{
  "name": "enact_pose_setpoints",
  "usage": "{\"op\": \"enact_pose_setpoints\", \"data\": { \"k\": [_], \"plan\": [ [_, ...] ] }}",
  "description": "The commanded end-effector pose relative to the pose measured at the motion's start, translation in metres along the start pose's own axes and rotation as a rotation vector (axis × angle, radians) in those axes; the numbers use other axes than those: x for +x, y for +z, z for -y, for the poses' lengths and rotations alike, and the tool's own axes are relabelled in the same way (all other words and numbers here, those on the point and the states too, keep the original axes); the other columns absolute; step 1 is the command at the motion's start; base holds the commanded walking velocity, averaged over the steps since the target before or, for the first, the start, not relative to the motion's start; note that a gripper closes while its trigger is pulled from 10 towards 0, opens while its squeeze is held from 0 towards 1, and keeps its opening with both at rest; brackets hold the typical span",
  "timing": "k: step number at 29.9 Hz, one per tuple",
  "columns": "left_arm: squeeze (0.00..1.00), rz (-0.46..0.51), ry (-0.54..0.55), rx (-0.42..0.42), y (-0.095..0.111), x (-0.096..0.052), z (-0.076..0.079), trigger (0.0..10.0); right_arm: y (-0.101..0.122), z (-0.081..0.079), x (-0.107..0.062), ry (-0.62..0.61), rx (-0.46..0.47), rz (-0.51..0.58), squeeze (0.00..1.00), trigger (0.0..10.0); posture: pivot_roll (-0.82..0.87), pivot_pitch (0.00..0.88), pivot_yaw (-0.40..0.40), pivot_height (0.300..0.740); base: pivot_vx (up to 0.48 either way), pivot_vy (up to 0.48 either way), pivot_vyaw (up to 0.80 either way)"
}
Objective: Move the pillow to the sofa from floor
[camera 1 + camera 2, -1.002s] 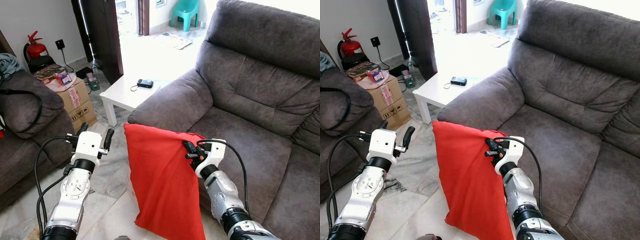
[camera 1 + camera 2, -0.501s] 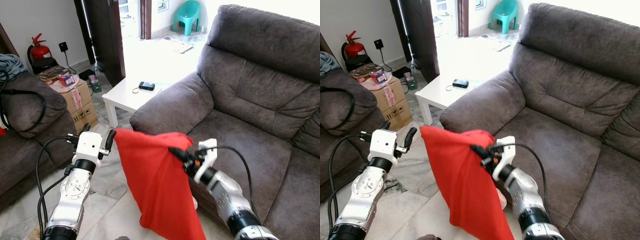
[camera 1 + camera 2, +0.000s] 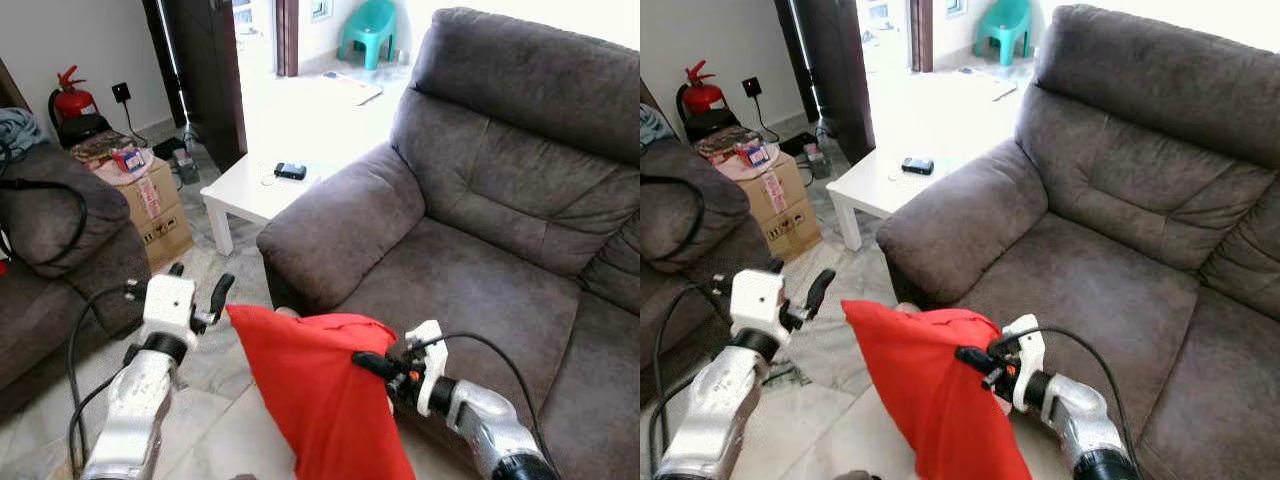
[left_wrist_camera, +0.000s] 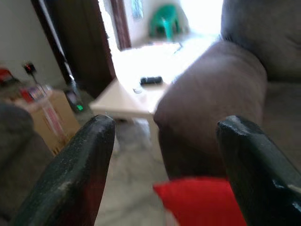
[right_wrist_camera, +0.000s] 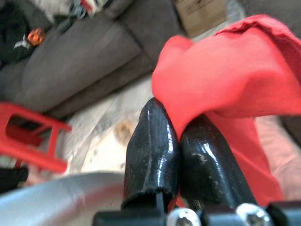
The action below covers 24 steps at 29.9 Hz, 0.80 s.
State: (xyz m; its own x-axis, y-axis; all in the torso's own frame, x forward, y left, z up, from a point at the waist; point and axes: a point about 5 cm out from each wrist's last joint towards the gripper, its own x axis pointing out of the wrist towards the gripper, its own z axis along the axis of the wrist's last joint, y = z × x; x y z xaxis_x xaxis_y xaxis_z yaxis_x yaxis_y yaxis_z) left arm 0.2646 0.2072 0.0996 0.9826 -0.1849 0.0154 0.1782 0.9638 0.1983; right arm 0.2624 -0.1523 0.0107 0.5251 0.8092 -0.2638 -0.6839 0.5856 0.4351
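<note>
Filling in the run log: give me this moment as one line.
right gripper: shut on red pillow, held off floor | left gripper: open, beside pillow | sofa: pillow not yet on seat

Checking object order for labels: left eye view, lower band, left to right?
Left gripper → pillow → right gripper → sofa.

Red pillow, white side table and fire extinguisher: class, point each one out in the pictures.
red pillow (image 3: 325, 400), left eye view, middle of its front face
white side table (image 3: 255, 188), left eye view, tabletop
fire extinguisher (image 3: 700, 97), right eye view, red body
</note>
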Motion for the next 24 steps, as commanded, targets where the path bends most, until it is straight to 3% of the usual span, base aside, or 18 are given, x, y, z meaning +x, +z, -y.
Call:
{"op": "enact_pose_setpoints", "data": {
  "k": [1,5,13,18,21,24],
  "plan": [
    [0.0,-0.033,-0.045,-0.007,-0.002,-0.006,-0.002,10.0,0.023,-0.003,0.002,0.062,-0.092,0.05,0.0,10.0,0.21,0.0,-0.081,0.74,0.0,0.0,0.0],
    [0.0,-0.156,-0.123,0.02,-0.02,-0.027,-0.006,10.0,0.012,-0.006,-0.003,0.133,-0.135,-0.062,0.0,10.0,0.21,0.0,-0.087,0.74,0.0,0.0,0.0],
    [0.0,-0.265,-0.236,-0.015,-0.03,-0.039,-0.002,10.0,0.011,-0.014,-0.004,0.237,-0.171,-0.122,0.0,10.0,0.21,0.0,-0.095,0.74,0.0,0.0,0.0],
    [0.0,-0.348,-0.316,0.04,-0.04,-0.051,-0.004,10.0,-0.001,-0.013,-0.007,0.248,-0.193,-0.228,0.0,10.0,0.22,0.0,-0.095,0.74,0.0,0.0,0.0],
    [0.0,-0.453,-0.416,0.108,-0.053,-0.07,-0.006,10.0,-0.011,-0.015,-0.013,0.284,-0.229,-0.324,0.0,10.0,0.21,0.0,-0.094,0.74,0.0,0.0,0.0],
    [0.0,-0.496,-0.459,0.08,-0.058,-0.08,-0.004,10.0,-0.016,-0.016,-0.015,0.296,-0.242,-0.356,0.0,10.0,0.21,0.0,-0.096,0.74,0.0,0.0,0.0]
  ]
}}
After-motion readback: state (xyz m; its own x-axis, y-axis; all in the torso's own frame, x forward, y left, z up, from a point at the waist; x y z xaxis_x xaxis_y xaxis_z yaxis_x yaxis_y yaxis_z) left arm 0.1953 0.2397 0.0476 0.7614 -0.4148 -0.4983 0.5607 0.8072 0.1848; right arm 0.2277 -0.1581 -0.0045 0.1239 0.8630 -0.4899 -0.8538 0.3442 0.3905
